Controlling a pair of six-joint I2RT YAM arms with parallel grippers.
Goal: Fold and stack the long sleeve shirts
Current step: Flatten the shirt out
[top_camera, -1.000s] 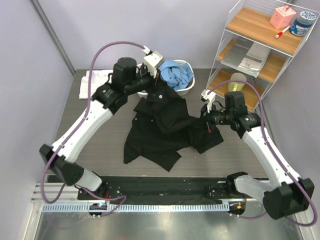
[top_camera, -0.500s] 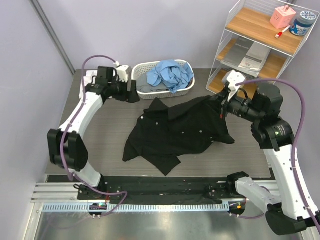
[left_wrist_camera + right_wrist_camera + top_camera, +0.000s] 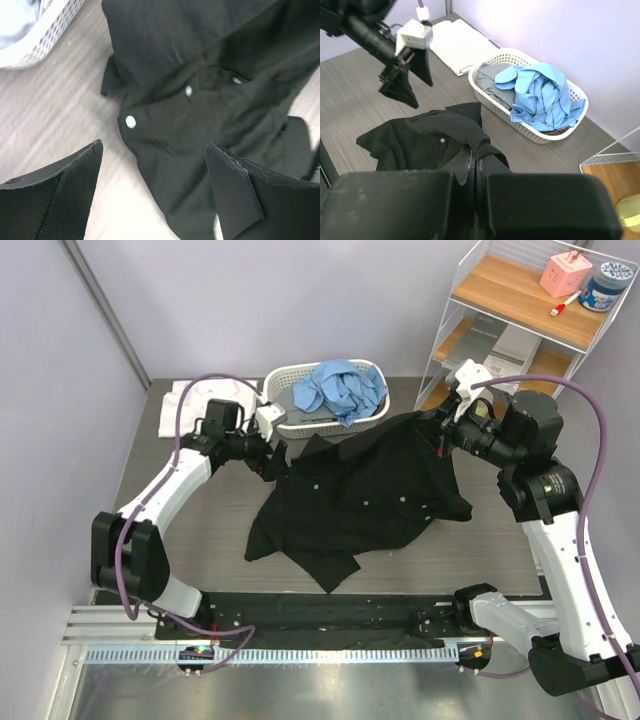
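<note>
Left hand (image 3: 272, 456): fingers apart, gripping nothing, hovering low over the grey wood-grain desk (image 3: 200, 530). The large black cloth button-up shirt (image 3: 360, 502) starts just to the right of this hand. In the wrist view its collar end and small white buttons (image 3: 131, 121) sit just ahead of the spread fingers (image 3: 60, 195). Can't tell any contact between cloth and fingers.

A white slatted plastic basket (image 3: 318, 426) sits just beyond the left hand. It holds a crumpled light blue shirt (image 3: 345, 390) on top of some grey cloth (image 3: 492, 79). A folded white shirt (image 3: 192, 400) lies flat on the desk, beyond and to the left of the same hand.

Right hand (image 3: 446, 436): fingers together, clamped on a bunched edge of the black shirt and held up off the desk. The cloth hangs from this hand and slopes down toward the left hand. The rest is spread rumpled on the desk between the two hands, with the lower edge trailing toward the arm bases.

A white wire shelf unit with wooden boards (image 3: 520, 340) stands just beyond the right hand, on its right.
</note>
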